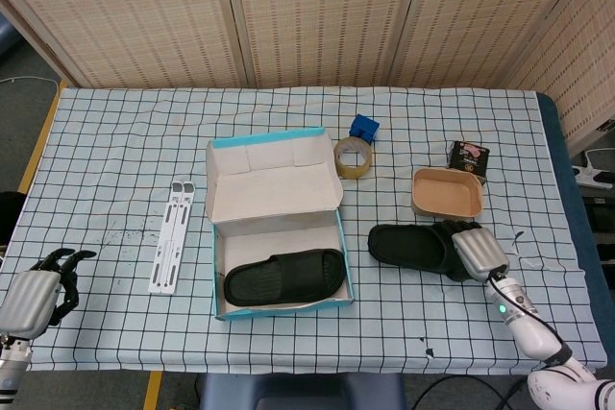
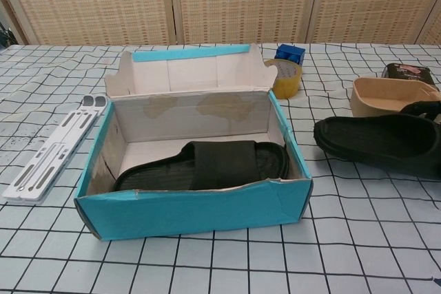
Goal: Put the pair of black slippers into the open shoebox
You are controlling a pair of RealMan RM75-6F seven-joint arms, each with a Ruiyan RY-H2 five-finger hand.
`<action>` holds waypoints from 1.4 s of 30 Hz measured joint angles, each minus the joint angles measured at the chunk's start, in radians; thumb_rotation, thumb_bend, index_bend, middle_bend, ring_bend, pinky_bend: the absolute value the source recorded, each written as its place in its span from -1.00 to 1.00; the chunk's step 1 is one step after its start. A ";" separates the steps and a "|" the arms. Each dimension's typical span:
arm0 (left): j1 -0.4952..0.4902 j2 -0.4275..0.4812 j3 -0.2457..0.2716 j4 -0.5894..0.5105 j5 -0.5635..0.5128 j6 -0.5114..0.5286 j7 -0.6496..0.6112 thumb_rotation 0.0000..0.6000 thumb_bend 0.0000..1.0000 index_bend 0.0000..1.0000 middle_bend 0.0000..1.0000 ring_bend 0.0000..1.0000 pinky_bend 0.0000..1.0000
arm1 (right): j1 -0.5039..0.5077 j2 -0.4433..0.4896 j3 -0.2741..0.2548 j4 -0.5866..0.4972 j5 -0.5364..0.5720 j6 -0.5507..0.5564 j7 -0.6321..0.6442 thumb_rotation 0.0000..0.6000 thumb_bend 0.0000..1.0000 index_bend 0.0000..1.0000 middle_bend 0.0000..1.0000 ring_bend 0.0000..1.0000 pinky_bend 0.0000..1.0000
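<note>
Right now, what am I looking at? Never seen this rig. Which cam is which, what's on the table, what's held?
It is a two-armed robot with finger-like hands, steered remotely by a person. The head view looks down on the whole table; the chest view looks low and level across it.

On the checked cloth: an open shoebox with one black slipper already inside, a white folding stand to its left, a tape roll, a small blue object, a tan bowl and a dark packet.

The right hand grips the strap end of the second slipper, right of the box. The left hand sits at the near left corner with its fingers curled, holding nothing.
</note>
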 measured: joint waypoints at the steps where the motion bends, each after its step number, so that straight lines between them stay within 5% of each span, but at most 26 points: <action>1: 0.000 0.000 0.000 0.000 -0.001 -0.002 0.000 1.00 0.06 -0.50 -0.59 -0.60 -0.19 | -0.006 0.009 -0.001 -0.014 -0.014 0.019 0.002 1.00 -0.78 -0.24 -0.20 -0.42 -0.30; 11: -0.001 0.002 -0.001 -0.001 -0.004 -0.005 -0.005 1.00 0.06 -0.50 -0.59 -0.60 -0.19 | -0.044 0.036 0.035 -0.150 -0.100 0.230 -0.125 1.00 -0.78 -0.21 -0.18 -0.40 -0.29; 19: -0.001 0.003 0.000 0.001 0.000 -0.002 -0.010 1.00 0.06 -0.50 -0.59 -0.60 -0.19 | -0.022 -0.138 0.089 -0.143 -0.206 0.353 -0.311 1.00 -0.78 -0.18 -0.18 -0.40 -0.29; 35: 0.003 0.008 0.003 0.006 0.012 0.010 -0.033 1.00 0.06 -0.50 -0.59 -0.60 -0.19 | 0.191 -0.495 0.228 -0.047 -0.217 0.262 -0.525 1.00 -0.78 -0.17 -0.18 -0.40 -0.29; 42: 0.005 0.009 0.004 0.011 0.022 0.021 -0.048 1.00 0.06 -0.49 -0.59 -0.60 -0.19 | 0.241 -0.586 0.241 0.032 -0.178 0.212 -0.541 1.00 -0.78 -0.12 -0.17 -0.39 -0.29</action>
